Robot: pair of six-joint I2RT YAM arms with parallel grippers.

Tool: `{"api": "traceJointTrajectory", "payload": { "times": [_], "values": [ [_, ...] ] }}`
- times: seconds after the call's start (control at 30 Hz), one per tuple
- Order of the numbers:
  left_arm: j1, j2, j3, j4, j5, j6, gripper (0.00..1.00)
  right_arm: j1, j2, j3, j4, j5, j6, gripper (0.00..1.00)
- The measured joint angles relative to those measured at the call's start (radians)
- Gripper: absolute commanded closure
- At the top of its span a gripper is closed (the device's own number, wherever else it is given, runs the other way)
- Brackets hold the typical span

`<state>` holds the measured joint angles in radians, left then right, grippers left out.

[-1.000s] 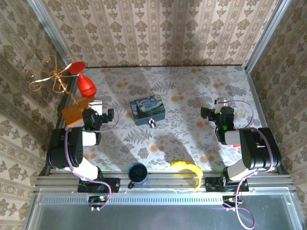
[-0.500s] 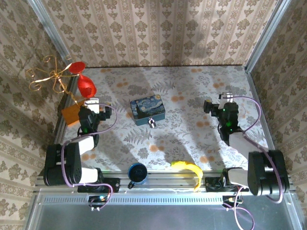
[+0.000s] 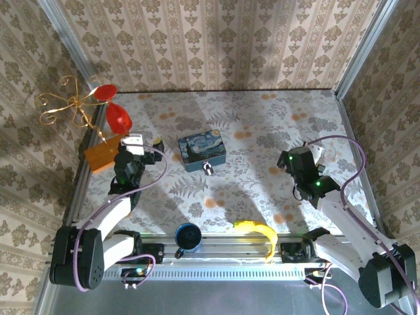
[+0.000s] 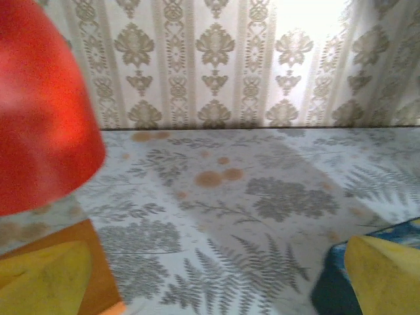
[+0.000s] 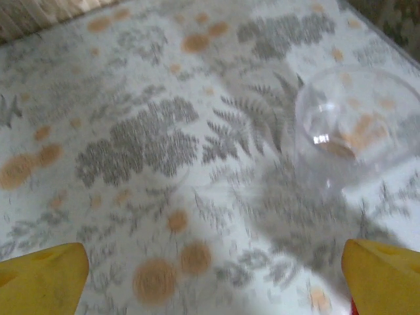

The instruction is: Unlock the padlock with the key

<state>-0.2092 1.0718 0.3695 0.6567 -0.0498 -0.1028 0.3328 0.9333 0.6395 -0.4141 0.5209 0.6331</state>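
Observation:
The padlock (image 3: 208, 168) is a tiny silvery lock hanging on the front of the blue starry-night tin (image 3: 202, 151). The key is too small to pick out. My left gripper (image 3: 146, 146) hovers left of the tin, open, with bare cloth between its yellow fingertips (image 4: 41, 279); a corner of the tin (image 4: 328, 285) sits by its right finger. My right gripper (image 3: 296, 157) hangs right of the tin, well away from the lock. It is open over bare cloth (image 5: 213, 282), its yellow fingertips (image 5: 384, 279) wide apart.
A red vase (image 3: 119, 117) with a gold wire ornament and an orange block (image 3: 102, 154) stand by the left wall, close to my left gripper. A clear glass bowl (image 5: 354, 125) sits ahead of the right gripper. A blue mug (image 3: 188, 236) and a banana (image 3: 259, 231) lie at the near edge.
Both arms have raised their grippers. The left gripper has shifted slightly right towards the tin; the right gripper has moved back towards the near edge. Both stayed open.

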Motion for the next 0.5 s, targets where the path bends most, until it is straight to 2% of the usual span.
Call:
{"api": "traceJointTrajectory", "payload": {
  "times": [0.17, 0.23, 0.33, 0.5],
  "values": [
    [-0.069, -0.049, -0.012, -0.031, -0.003, -0.083, 0.00, 0.087, 0.013, 0.061, -0.269, 0.008, 0.200, 0.00],
    [-0.086, -0.064, -0.020, -0.039, -0.003, -0.114, 0.00, 0.091, 0.029, 0.063, -0.342, -0.006, 0.253, 0.09],
    [-0.098, -0.088, -0.042, -0.042, -0.003, -0.156, 0.00, 0.078, 0.038, 0.056, -0.417, -0.052, 0.315, 0.34],
    [-0.098, -0.126, -0.055, -0.060, -0.003, -0.186, 0.00, 0.035, 0.034, -0.006, -0.447, -0.162, 0.397, 0.45]
  ]
}}
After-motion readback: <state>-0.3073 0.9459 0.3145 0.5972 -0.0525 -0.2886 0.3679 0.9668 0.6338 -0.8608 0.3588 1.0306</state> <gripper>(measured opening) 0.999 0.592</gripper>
